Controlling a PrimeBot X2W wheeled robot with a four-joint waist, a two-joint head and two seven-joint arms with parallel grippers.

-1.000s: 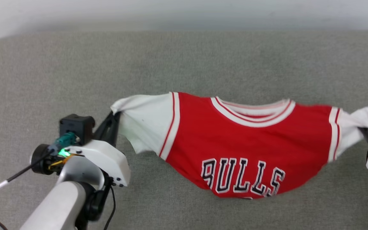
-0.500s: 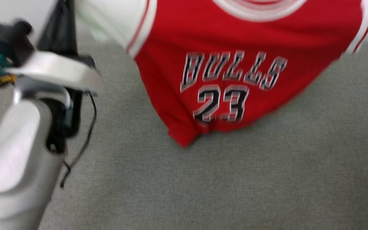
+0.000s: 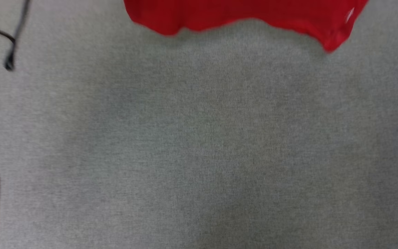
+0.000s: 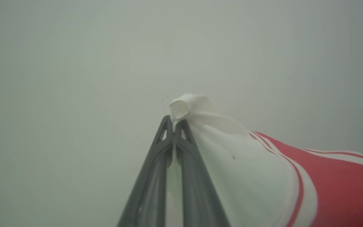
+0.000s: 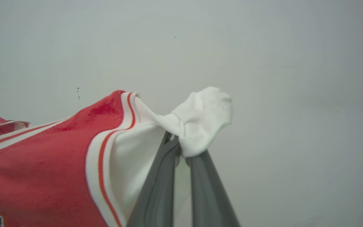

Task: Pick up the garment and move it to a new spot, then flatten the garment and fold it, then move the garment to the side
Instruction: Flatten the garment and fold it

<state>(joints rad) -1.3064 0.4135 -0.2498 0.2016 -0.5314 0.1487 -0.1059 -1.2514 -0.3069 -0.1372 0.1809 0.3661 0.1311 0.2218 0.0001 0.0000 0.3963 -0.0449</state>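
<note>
**Both grippers clamped on the jersey's white sleeves**

In the left wrist view, the left gripper (image 4: 173, 122) rises from bottom centre. Its two dark fingers are pressed together on a bunched tip of white sleeve. From there the garment (image 4: 326, 189) runs off to the lower right: white cloth, then red-and-white striped trim, then the red body.

In the right wrist view, the right gripper (image 5: 181, 147) is likewise pinched tight, its tips buried in a knot of white sleeve at mid-frame. The red body spreads to the lower left, with collar trim at the left edge. In the bottom left corner sits a scrap of a dark, white-outlined letter, too little to read.

A plain pale wall (image 4: 74, 63) backs both wrist views.

The blurred head view shows the red hem along the top edge, over a grey fabric surface (image 3: 199, 145). Whether the hem touches the surface cannot be told. A thin black cable (image 3: 10, 52) dangles at upper left.
</note>
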